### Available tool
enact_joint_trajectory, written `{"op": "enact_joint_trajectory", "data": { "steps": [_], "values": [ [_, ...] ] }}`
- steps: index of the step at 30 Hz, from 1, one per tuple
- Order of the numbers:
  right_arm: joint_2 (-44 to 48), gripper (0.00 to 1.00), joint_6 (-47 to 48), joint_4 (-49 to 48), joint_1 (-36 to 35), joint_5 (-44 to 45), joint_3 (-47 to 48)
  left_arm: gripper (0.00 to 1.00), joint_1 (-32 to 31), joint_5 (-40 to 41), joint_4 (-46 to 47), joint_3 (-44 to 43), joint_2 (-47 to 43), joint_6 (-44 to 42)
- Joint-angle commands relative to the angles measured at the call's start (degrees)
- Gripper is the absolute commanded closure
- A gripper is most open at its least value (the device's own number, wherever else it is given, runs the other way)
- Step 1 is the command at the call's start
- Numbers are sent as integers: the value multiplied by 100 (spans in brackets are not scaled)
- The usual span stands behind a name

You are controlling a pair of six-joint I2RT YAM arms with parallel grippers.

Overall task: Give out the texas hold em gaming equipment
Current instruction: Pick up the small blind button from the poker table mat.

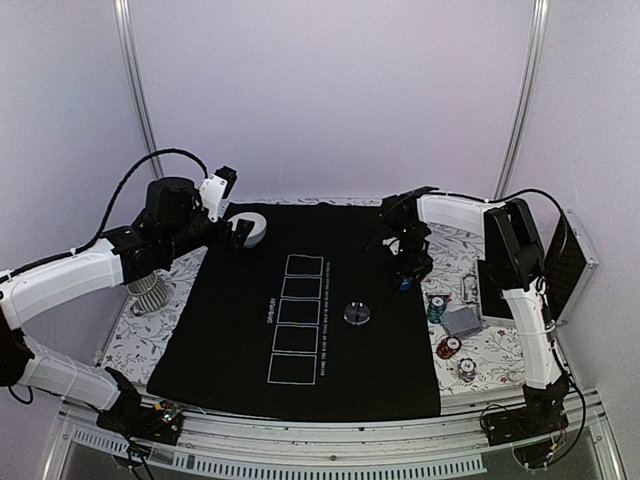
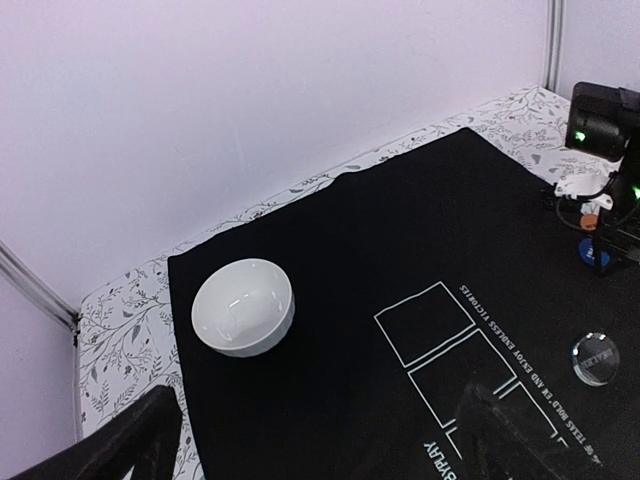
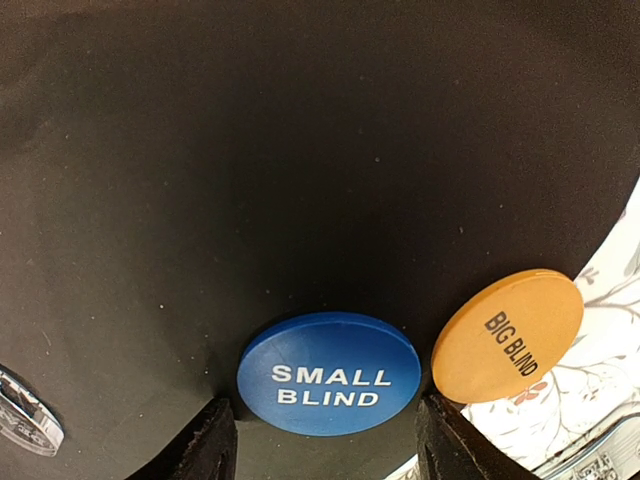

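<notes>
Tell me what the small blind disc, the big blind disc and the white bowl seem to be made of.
The small blind disc looks like moulded plastic: even blue, matte, with printed white lettering. The big blind disc looks like the same plastic in orange, with black print. The white bowl is glazed ceramic or glossy plastic; its bright highlights fit either.

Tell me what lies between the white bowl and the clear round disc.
Only white rectangles on the black mat separate white bowl and clear disc; left wrist view shows it.
</notes>
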State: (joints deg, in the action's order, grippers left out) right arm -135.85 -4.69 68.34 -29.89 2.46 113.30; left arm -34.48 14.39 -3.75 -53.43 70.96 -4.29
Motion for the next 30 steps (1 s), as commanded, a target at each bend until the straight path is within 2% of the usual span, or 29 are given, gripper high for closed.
{"op": "enact_joint_trajectory", "data": {
  "steps": [1, 20, 24, 30],
  "values": [
    [-411, 37, 71, -580, 9, 64, 50, 2, 40, -42, 32, 52, 21, -28],
    [-65, 37, 129, -636, 15, 79, 127, 2, 39, -50, 32, 52, 23, -25],
    [56, 37, 32, -596, 11, 202, -435, 2, 43, -42, 23, 52, 6, -28],
    [770, 36, -175, -853, -27, 302, -1539, 2, 46, -46, 32, 52, 5, -26]
  ]
}}
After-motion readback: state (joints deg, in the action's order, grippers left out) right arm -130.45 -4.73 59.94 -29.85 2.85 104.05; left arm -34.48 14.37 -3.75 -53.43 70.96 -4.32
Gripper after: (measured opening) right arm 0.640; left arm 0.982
